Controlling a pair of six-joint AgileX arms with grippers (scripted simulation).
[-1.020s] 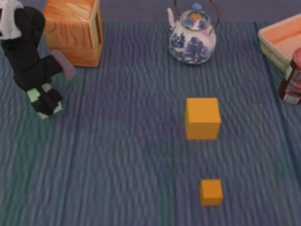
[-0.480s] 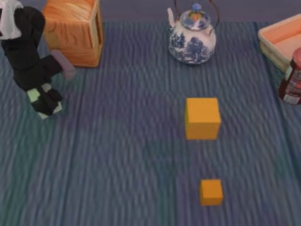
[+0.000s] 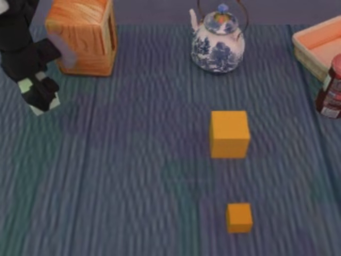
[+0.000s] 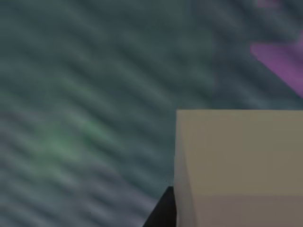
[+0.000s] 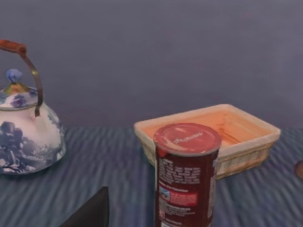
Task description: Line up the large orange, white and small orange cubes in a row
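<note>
My left arm is bent over the bench's far left corner, its claw (image 3: 40,96) pointing down beside the wooden box (image 3: 82,34), clamped on the white cube (image 4: 239,168), a plain matte block filling the wrist view. The large orange cube (image 3: 229,134) sits right of centre, and the small orange cube (image 3: 239,217) lies nearer the front edge, apart from it. My right claw is out of the top view.

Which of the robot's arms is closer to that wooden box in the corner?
The left. Its gripper hovers just beside the wood-grain box, at the table's far left. The right arm is out of the top view, its camera facing the red can.
</note>
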